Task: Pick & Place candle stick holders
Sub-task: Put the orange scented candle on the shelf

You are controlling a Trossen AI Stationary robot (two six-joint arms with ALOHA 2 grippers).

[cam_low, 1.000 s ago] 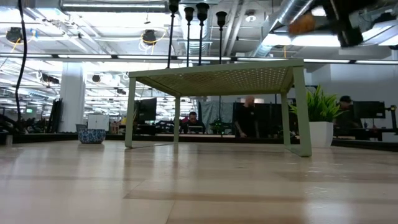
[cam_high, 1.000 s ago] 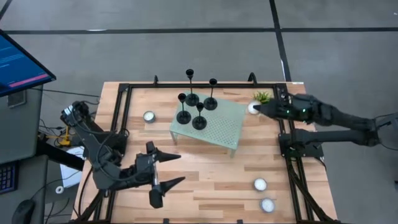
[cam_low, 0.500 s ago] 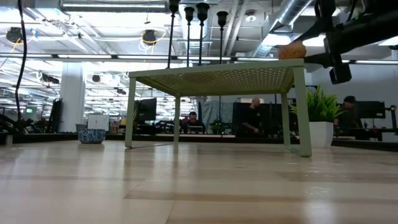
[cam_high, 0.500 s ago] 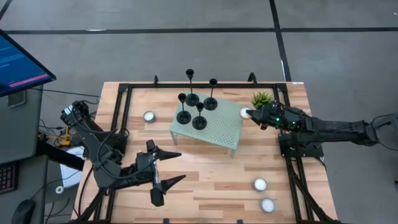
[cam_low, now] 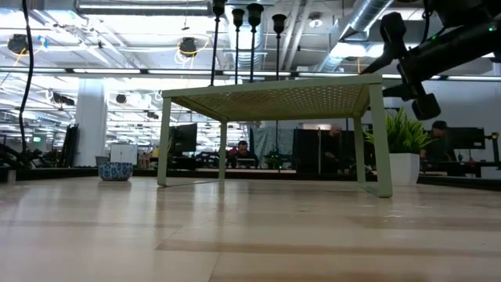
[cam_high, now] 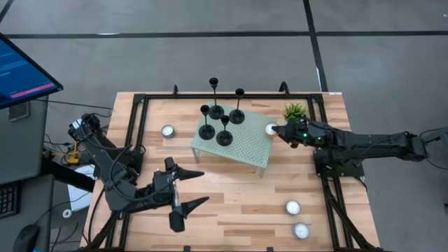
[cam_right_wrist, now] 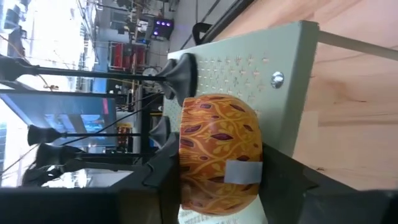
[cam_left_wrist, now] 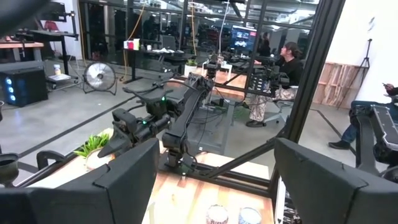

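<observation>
Four black candle stick holders (cam_high: 218, 122) stand on their disc bases on the far left part of the pale green perforated stand (cam_high: 245, 150). Their stems show above the stand in the low view (cam_low: 246, 39). My right gripper (cam_high: 278, 130) reaches in from the table's right and is shut on a tealight candle (cam_high: 271, 129) with an orange patterned cup (cam_right_wrist: 217, 146), at the stand's far right corner. My left gripper (cam_high: 205, 188) is open and empty over the table's near left part. My right gripper pinches the tealight's orange cup wall (cam_right_wrist: 186, 162) between its two fingers (cam_right_wrist: 283, 180), one on each side. It comes about level from the table's right. The candle sits at the stand's far right corner (cam_right_wrist: 286, 56); whether it rests on the stand, I cannot tell.
A small green potted plant (cam_high: 295, 110) stands just beyond my right gripper. One tealight (cam_high: 168, 131) lies left of the stand and two (cam_high: 292, 207) (cam_high: 301, 229) near the right front. A black frame (cam_high: 136, 133) rims the table. People sit in the room behind.
My right gripper has moved toward the table's left and down with the tealight, from beside the plant to the stand's far right corner. In the low view the orange cup has gone from sight behind the stand's edge.
</observation>
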